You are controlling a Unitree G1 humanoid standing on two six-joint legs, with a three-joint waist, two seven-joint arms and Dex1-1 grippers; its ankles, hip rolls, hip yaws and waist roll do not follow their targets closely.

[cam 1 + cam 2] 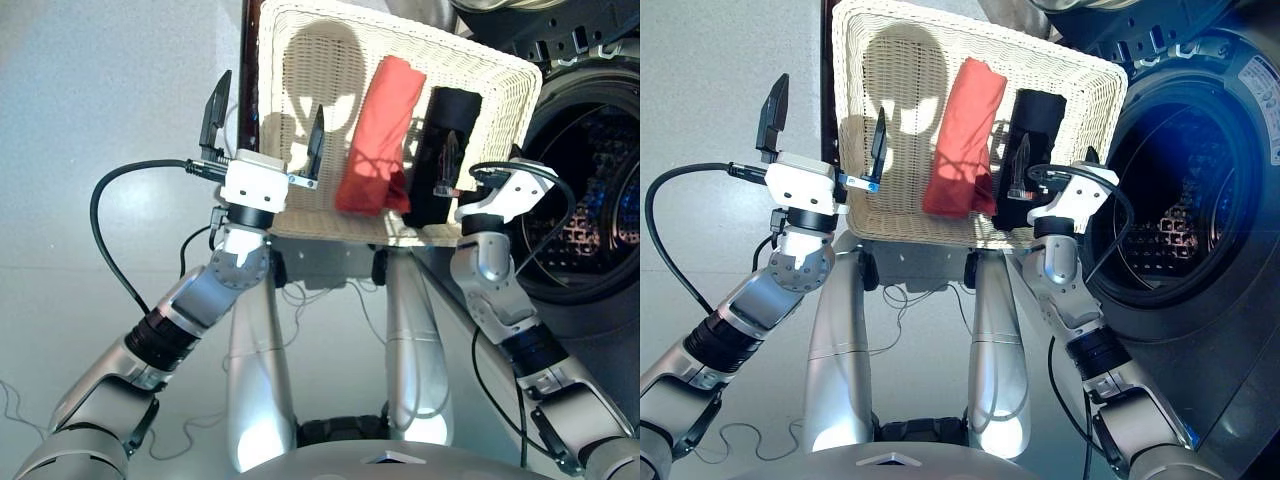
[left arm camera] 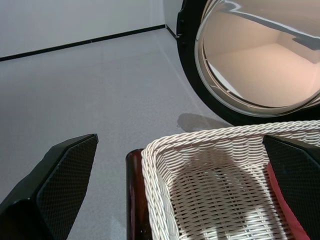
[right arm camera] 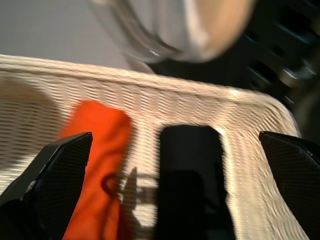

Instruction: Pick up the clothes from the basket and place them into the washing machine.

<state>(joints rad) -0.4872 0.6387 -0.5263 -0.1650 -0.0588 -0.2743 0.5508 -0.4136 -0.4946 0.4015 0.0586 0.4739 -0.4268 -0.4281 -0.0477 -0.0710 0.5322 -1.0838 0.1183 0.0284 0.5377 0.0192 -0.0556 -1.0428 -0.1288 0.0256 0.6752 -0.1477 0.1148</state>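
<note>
Ahead of me and just below my raised arms sits the basket (image 1: 300, 60), a cream-white woven tray whose left half lies bare. Two of the clothes lie in its right half: the red-orange piece (image 1: 380, 135) stretches from the far side toward the near rim, and the black piece (image 1: 440, 150) lies just beside it on the right, the two touching along their near ends. A navy piece shows in none of my views. My left gripper (image 1: 265, 130) hangs over the basket's near left corner with its two black fingers spread wide, one outside the left rim over the floor and the other above the bare weave; it holds nothing. My right gripper (image 1: 1055, 165) hovers over the near end of the black piece, and my right wrist view shows both of its fingers (image 3: 50, 185) set far apart at either side, with the red-orange and black pieces between them and nothing pinched. To the right of the basket stands the washing machine (image 1: 1200, 200), its round drum opening dark and uncovered, while its porthole door (image 2: 260, 55) stands swung out beyond the basket's far side.
</note>
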